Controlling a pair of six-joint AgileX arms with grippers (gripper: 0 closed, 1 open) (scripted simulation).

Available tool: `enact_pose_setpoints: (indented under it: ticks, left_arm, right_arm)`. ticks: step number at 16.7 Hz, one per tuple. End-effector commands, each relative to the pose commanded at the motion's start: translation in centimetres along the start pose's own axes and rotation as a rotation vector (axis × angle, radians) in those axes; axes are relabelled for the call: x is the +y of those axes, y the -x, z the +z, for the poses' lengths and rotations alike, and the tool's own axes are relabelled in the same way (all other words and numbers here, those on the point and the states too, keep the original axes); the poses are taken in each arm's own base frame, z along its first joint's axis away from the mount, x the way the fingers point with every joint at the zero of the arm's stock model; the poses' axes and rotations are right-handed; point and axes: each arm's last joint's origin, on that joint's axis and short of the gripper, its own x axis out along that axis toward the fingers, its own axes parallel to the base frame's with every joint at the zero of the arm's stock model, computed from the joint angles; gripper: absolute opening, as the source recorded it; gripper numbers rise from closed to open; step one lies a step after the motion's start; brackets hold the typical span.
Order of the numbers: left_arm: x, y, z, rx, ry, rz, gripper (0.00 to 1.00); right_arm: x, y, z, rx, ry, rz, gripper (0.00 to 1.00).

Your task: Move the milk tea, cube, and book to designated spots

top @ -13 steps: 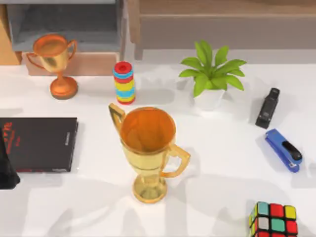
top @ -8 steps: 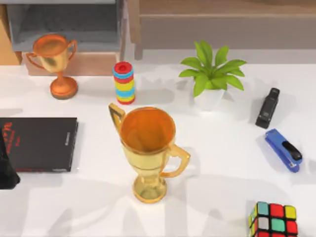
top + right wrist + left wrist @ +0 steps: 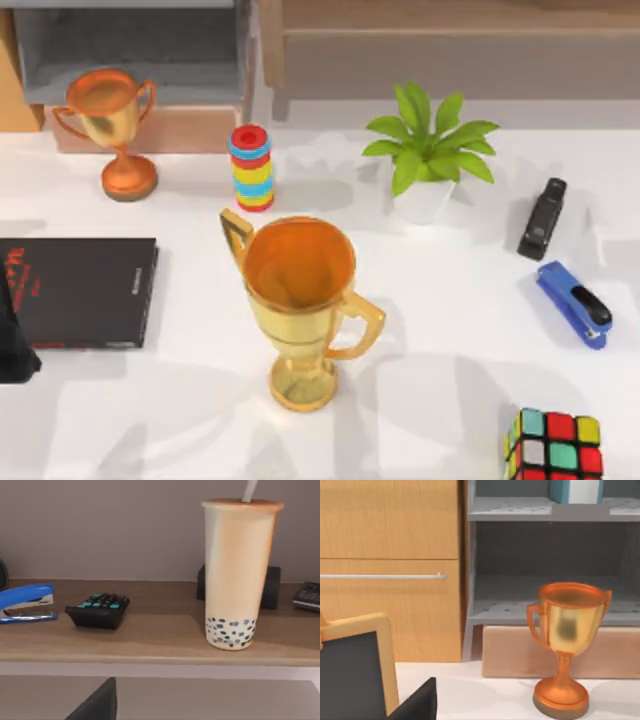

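The cube (image 3: 556,447), black-framed with coloured squares, sits at the table's front right corner. The milk tea (image 3: 238,572), a tall cream cup with dark pearls at the bottom and a straw, stands upright on a wooden shelf in the right wrist view, some way ahead of my right gripper (image 3: 95,705). The teal book (image 3: 576,491) stands on a grey upper shelf in the left wrist view. My left arm (image 3: 14,340) is a dark shape at the table's left edge, and a dark part of my left gripper (image 3: 417,705) shows low in its wrist view.
A big gold trophy (image 3: 300,300) stands mid-table, a small trophy (image 3: 112,125) at the back left. A thin black book (image 3: 80,292), a ring stack (image 3: 251,167), a plant (image 3: 428,150) and two staplers (image 3: 572,302) lie around. A calculator (image 3: 97,610) shares the milk tea's shelf.
Soft shadows on the front of the table have shifted slightly. No object has moved.
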Motion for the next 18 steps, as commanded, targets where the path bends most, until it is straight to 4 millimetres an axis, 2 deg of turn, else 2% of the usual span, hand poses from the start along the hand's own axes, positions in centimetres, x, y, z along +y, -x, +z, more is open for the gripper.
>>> enact_pose_setpoints:
  ticks: [2, 5, 8, 11, 14, 18]
  left_arm:
    - [0.0, 0.0, 0.0, 0.0, 0.0, 0.0, 1.0]
    - [0.0, 0.0, 0.0, 0.0, 0.0, 0.0, 1.0]
    - [0.0, 0.0, 0.0, 0.0, 0.0, 0.0, 1.0]
    - [0.0, 0.0, 0.0, 0.0, 0.0, 0.0, 1.0]
    - [0.0, 0.0, 0.0, 0.0, 0.0, 0.0, 1.0]
    - [0.0, 0.0, 0.0, 0.0, 0.0, 0.0, 1.0]
  right_arm:
    - [-0.5, -3.6, 0.8, 0.029, 0.003, -0.002, 1.0]
    - [-1.4, -9.4, 0.7, 0.056, 0.006, -0.007, 1.0]
    - [-2.4, -14.5, -0.3, 0.054, 0.007, -0.012, 1.0]
    - [-3.4, -18.6, -1.9, 0.041, 0.003, -0.016, 1.0]
    - [-4.1, -21.1, -3.1, 0.022, 0.0, -0.019, 1.0]
    - [-4.3, -21.6, -3.3, 0.014, -0.001, -0.019, 1.0]
